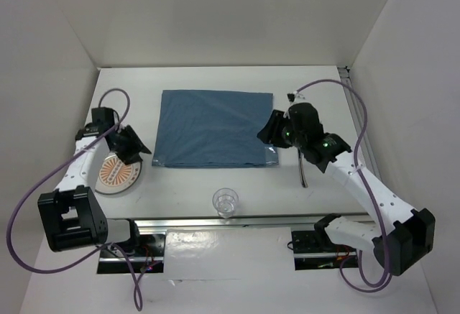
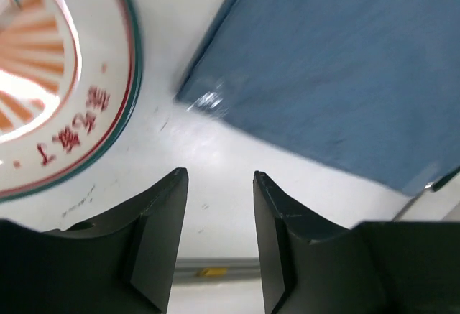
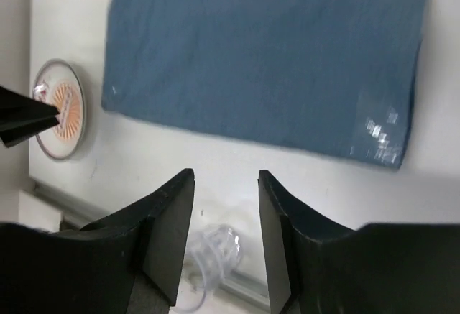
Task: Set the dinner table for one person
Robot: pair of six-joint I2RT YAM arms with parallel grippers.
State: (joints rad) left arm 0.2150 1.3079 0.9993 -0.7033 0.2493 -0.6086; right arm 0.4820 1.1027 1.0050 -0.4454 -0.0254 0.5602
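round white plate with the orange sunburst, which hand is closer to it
Left. The left hand is just beside the far right rim of the round white orange-patterned plate, open and empty. The right hand is across the blue cloth placemat, at its right edge.

bright, even light from above on the large matte white counter (image 1: pixel 187 185); shadows soft. the blue rectangular cloth placemat (image 2: pixel 338 62) shows glare at its corner; wrist views slightly blurred.
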